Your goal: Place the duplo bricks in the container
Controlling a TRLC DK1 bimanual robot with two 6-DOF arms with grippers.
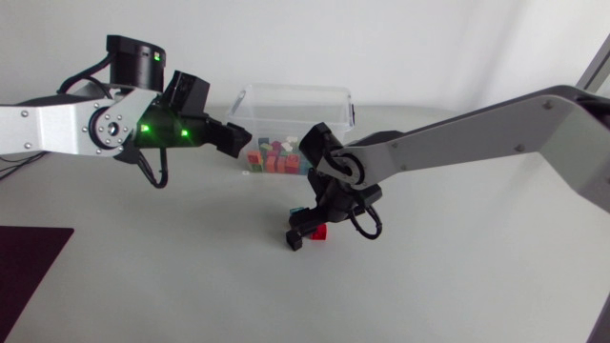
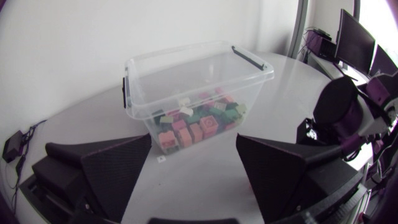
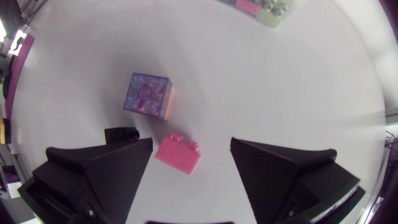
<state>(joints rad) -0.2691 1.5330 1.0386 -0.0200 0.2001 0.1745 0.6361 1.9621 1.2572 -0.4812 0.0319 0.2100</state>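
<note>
A clear plastic container (image 1: 324,98) stands at the back of the table, with several coloured duplo bricks (image 2: 196,124) in it. My left gripper (image 1: 244,141) hovers just left of the container, open and empty; in the left wrist view its fingers (image 2: 118,171) frame the container (image 2: 140,74). My right gripper (image 1: 307,234) points down in front of the container. It stands open around a small red brick (image 3: 178,154) on the table, and neither finger touches the brick. A blue-purple printed cube (image 3: 148,94) lies just ahead of the brick.
A small black piece (image 3: 121,134) lies by one right finger. A tiny white bit (image 2: 160,158) sits in front of the container. A dark mat (image 1: 24,267) covers the table's front left corner. My right arm (image 2: 342,115) shows beside the container in the left wrist view.
</note>
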